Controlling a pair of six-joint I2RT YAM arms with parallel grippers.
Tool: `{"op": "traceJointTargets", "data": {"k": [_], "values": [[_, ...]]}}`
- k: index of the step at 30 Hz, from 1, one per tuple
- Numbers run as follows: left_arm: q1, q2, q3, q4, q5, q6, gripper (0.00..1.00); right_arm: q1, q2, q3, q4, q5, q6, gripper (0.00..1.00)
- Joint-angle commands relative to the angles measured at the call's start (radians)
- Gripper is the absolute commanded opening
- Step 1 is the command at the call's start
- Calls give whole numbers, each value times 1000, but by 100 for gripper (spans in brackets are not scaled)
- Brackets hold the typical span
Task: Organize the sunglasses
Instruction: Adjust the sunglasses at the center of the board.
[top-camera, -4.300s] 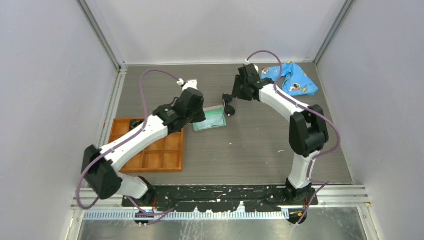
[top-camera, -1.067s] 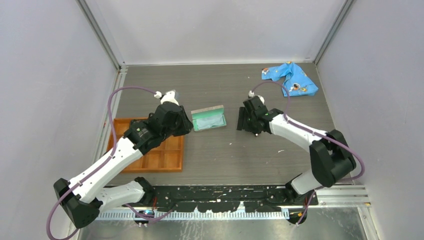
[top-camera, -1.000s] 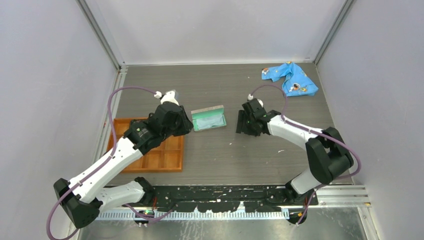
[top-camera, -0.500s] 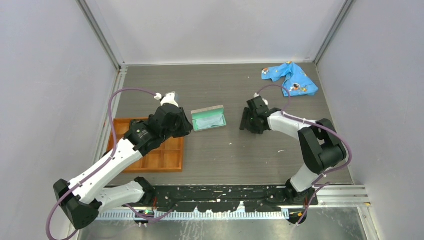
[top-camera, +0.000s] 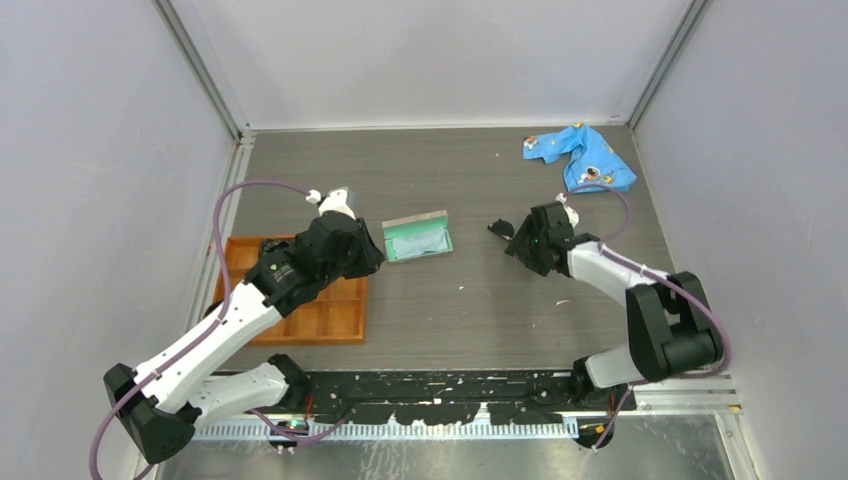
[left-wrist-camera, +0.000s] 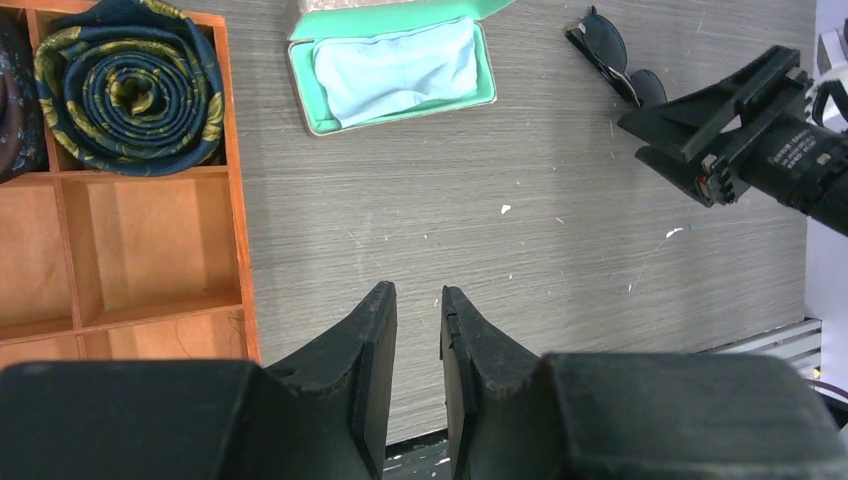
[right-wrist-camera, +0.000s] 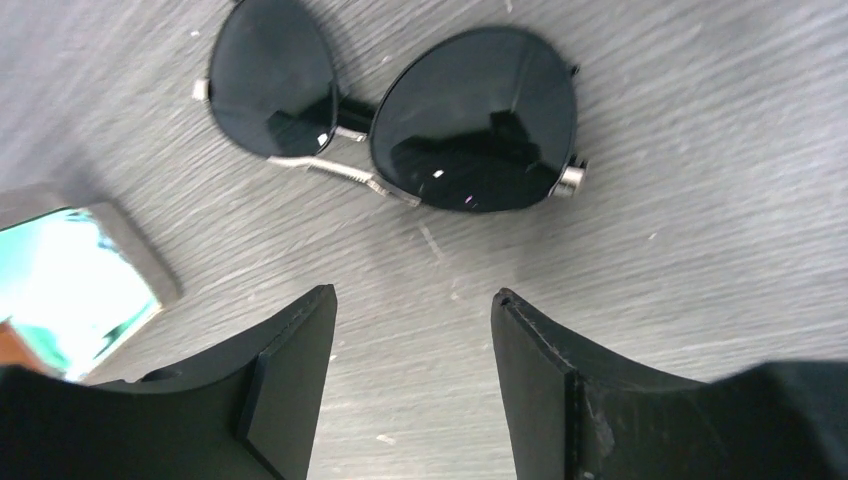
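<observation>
Ahead of the left gripper (left-wrist-camera: 418, 295) and a little to its left, we see an open case (left-wrist-camera: 390, 20) with teal lining and a pale blue cloth (left-wrist-camera: 400, 70) lying inside. To the gripper's left sits an orange tray (left-wrist-camera: 236, 200). Its far compartment holds a rolled tie (left-wrist-camera: 128, 85), dark blue with gold patterning, and the nearer compartments show bare wood. A second dark roll (left-wrist-camera: 10, 110) is cut off at the edge. White specks (left-wrist-camera: 506, 209) dot the grey table (left-wrist-camera: 450, 220). A crumpled blue printed rag (top-camera: 585, 158) lies well apart from the right gripper (right-wrist-camera: 412, 300), near the back wall.
</observation>
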Motion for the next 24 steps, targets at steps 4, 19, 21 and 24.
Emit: {"op": "traceJointTargets", "data": {"k": [4,19,21,24], "values": [[-4,-17,11,32,4,20,25,26,-139,-162,325,-79,361,64],[-4,-73,-16,-13,-41,14,26,144,70,-206,682,135,698,63],[-4,-71,-14,-14,-42,17,27,145,82,-220,705,182,734,63],[-4,-61,-8,-13,-40,26,28,143,85,-234,722,249,759,63]]}}
